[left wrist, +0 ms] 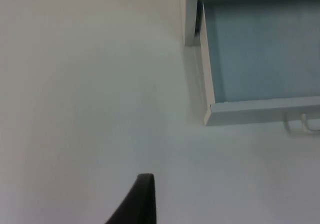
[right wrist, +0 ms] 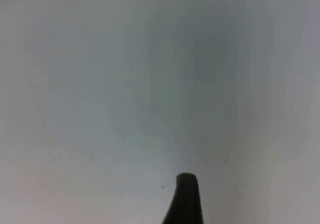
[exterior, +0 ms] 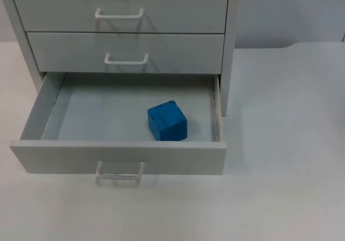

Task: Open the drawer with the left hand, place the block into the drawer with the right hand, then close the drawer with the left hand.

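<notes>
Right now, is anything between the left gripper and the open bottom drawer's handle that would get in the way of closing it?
Nothing visible does. The left gripper hangs over bare table beside the open bottom drawer. Its handle stands free, and the blue block already lies inside.

Drawer (exterior: 119, 157): the lowest of three in a pale grey cabinet, pulled fully out over the counter; a flat front panel is fitted with a white bar handle (exterior: 119, 172) at its middle, and a grey floor is seen inside. One front corner of it is also seen in the left wrist view (left wrist: 250, 111).

Block (exterior: 167, 121): a bright blue cube, set flat on the drawer floor, turned slightly askew, near the front panel and right of centre, apart from the right side wall.
</notes>
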`<state>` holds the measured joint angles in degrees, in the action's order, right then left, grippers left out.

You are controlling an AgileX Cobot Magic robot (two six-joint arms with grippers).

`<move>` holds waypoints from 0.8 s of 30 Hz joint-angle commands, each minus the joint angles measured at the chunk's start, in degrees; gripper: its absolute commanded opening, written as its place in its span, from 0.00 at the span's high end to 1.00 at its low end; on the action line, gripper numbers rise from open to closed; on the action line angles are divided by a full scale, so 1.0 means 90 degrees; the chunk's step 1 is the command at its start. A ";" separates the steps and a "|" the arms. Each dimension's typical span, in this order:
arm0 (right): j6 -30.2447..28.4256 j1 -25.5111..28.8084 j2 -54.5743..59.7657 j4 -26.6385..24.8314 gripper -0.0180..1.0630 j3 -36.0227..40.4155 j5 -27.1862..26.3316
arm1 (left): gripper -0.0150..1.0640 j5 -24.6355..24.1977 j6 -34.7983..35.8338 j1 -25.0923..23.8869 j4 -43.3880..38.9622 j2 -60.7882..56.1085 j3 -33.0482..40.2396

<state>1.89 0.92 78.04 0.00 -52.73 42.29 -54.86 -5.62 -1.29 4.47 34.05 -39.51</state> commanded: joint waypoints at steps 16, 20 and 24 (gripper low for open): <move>-0.0167 0.0058 -0.1902 0.0000 0.39 0.0196 0.0645 | 0.01 0.0101 -0.0018 -0.0013 0.0097 -0.0029 -0.0007; -0.0167 0.0058 -0.2522 0.0090 0.39 0.0715 0.0380 | 0.01 0.0099 -0.0018 -0.0013 0.0111 -0.0029 -0.0007; -0.0167 0.0058 -0.2789 0.0114 0.39 0.0994 0.0202 | 0.02 0.0128 -0.0018 -0.0013 0.0156 -0.0029 -0.0007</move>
<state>1.03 1.32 53.84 0.64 -44.43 45.43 -54.64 -5.74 -1.29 4.97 34.05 -39.51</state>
